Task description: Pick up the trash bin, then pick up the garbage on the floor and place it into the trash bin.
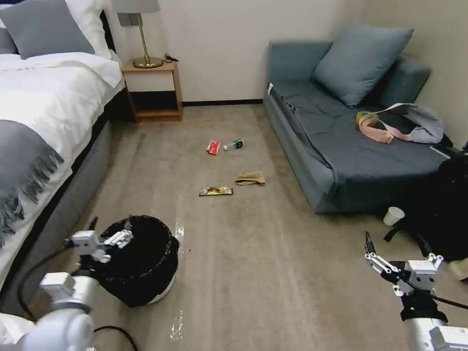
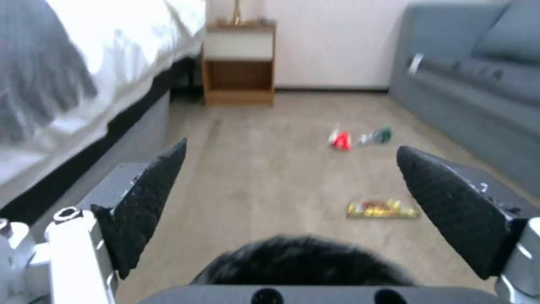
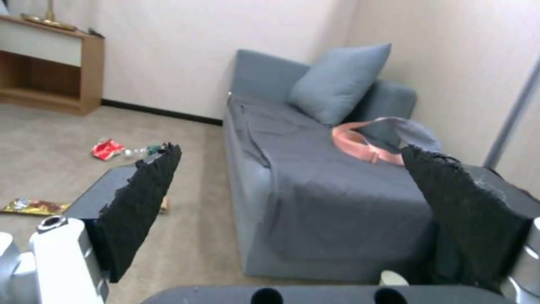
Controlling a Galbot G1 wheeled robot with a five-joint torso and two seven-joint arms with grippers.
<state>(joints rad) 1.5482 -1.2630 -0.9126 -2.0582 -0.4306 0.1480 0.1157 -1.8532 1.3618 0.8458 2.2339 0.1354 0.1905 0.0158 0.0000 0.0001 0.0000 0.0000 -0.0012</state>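
The trash bin (image 1: 146, 273), white with a crinkly black bag lining it, is sitting on the floor (image 1: 273, 273) close to the side of the bed (image 1: 44, 107), near the robot's left. The left gripper (image 1: 127, 229) is hovering just over the bin's near-left rim with its jaws spread wide and nothing between them; in the left wrist view the left gripper (image 2: 290, 185) is framing open carpet, and the dark blur low in that view is probably the bag's edge (image 2: 303, 261).

The garbage is lying farther out on the floor, between the bed and the sofa (image 1: 341, 146). A red-and-white packet (image 1: 213, 146) and a small clear bottle (image 1: 235, 144) with a green label are lying just beside each other, farthest from the robot. Nearer in, a crumpled brown paper bag (image 1: 251, 178) is lying close to the sofa's front edge, and a gold-brown snack wrapper (image 1: 216, 191) is lying flat just beside it, towards the bed.

The right gripper (image 1: 367, 246) is hanging low on the robot's right, well apart from the bin and the litter, also wide open and carrying nothing; in the right wrist view it (image 3: 292, 181) is facing the sofa, where a pink strap (image 3: 365, 145) is resting on the seat. A white cup (image 1: 393, 215) is standing on the floor by the sofa's near corner. A wooden nightstand (image 1: 152, 90) is standing against the far wall beside the bed
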